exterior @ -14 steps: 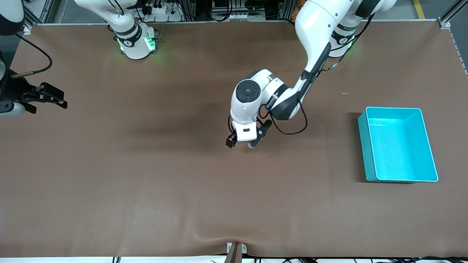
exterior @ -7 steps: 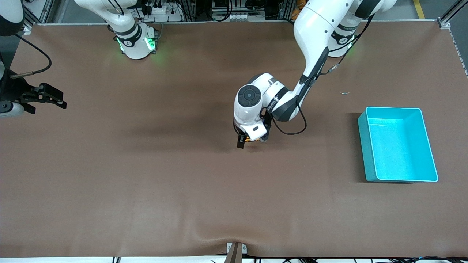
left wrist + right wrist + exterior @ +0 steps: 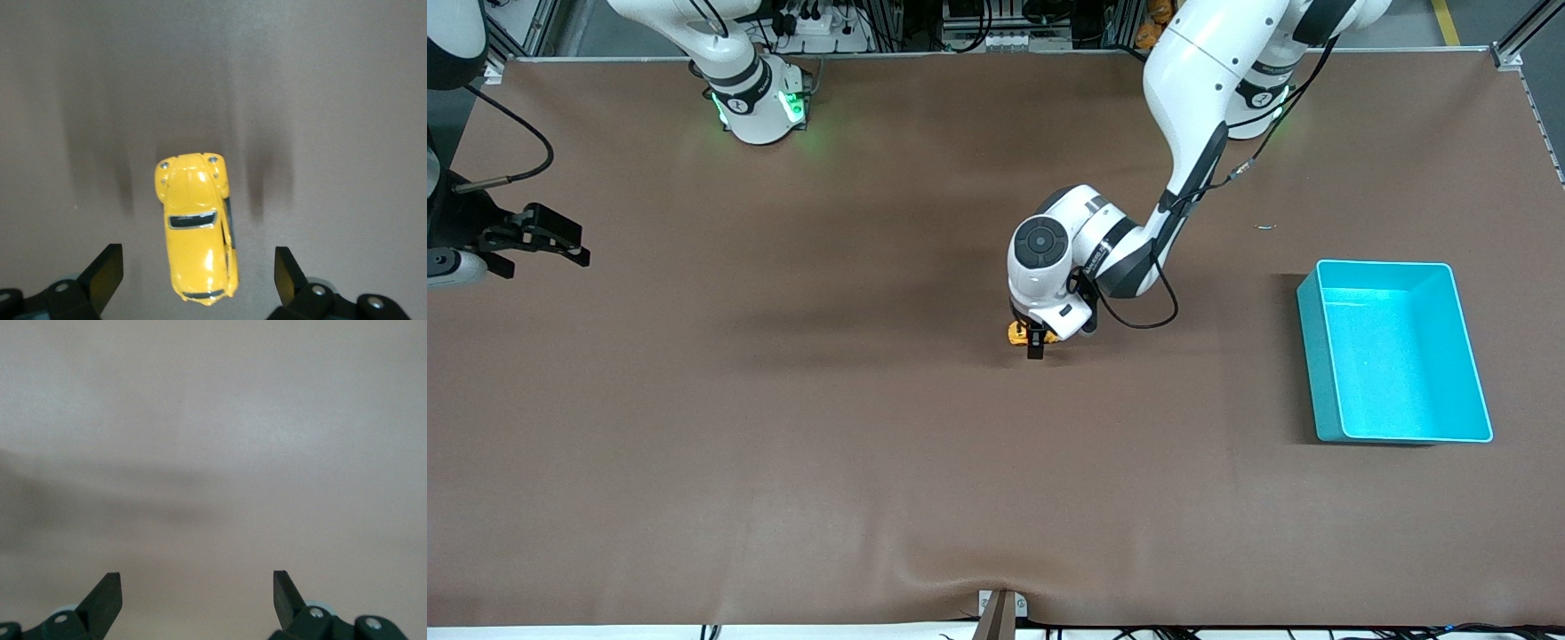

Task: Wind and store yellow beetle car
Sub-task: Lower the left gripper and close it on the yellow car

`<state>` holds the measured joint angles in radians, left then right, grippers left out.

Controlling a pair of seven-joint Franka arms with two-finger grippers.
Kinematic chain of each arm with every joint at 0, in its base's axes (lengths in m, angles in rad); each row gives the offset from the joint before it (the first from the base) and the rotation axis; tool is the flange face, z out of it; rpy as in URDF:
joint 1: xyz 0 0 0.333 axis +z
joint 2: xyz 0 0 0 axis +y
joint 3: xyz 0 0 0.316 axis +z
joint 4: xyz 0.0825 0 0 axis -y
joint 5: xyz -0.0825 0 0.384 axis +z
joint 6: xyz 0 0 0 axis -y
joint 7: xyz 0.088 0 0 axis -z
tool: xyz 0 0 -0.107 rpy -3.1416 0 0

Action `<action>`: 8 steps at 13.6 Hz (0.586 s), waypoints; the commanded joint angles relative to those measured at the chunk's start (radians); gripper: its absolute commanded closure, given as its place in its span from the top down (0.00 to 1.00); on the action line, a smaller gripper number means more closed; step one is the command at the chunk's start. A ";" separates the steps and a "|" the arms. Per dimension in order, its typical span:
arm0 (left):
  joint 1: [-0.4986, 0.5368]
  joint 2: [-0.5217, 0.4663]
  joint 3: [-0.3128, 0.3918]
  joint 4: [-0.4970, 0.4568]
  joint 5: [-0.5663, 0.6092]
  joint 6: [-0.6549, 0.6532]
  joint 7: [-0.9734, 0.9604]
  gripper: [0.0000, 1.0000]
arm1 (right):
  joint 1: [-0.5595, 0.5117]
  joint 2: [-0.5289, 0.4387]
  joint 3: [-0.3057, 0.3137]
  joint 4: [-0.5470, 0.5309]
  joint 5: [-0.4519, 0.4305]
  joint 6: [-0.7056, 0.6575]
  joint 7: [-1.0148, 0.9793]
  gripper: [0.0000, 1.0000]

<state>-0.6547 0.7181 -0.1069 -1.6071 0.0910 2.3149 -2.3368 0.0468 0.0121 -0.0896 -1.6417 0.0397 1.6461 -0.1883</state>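
The yellow beetle car point(image 3: 196, 227) stands on its wheels on the brown mat near the table's middle. In the front view a bit of the car point(image 3: 1016, 332) peeks out from under the left hand. My left gripper point(image 3: 197, 260) hangs low over the car, open, one finger on each side of its rear half and clear of its sides. That same left gripper point(image 3: 1040, 338) shows one dark fingertip in the front view. My right gripper point(image 3: 578, 244) waits open at the right arm's end of the table, and in its wrist view the right gripper point(image 3: 197, 583) has only bare mat between its fingers.
A turquoise bin point(image 3: 1316, 356) stands on the mat toward the left arm's end of the table, nothing in it. A black cable loops off the left wrist. The mat bulges a little at its front edge point(image 3: 960, 578).
The left hand has shifted toward the left arm's end and turned about its wrist, and the yellow car has come into sight under it. The right arm has stayed still.
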 commanded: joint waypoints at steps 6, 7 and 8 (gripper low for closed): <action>-0.008 0.018 0.003 -0.020 0.041 0.035 -0.035 1.00 | 0.013 0.016 -0.002 0.013 -0.011 0.004 0.007 1.00; -0.009 0.018 0.007 -0.020 0.049 0.035 -0.035 0.61 | 0.013 0.016 -0.002 0.013 -0.014 0.004 0.007 1.00; -0.008 0.020 0.006 -0.020 0.055 0.035 -0.036 0.24 | 0.012 0.016 -0.002 0.013 -0.012 0.006 0.010 1.00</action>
<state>-0.6579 0.7403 -0.1064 -1.6201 0.1066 2.3339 -2.3407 0.0480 0.0231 -0.0876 -1.6417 0.0396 1.6507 -0.1884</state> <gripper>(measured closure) 0.066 0.000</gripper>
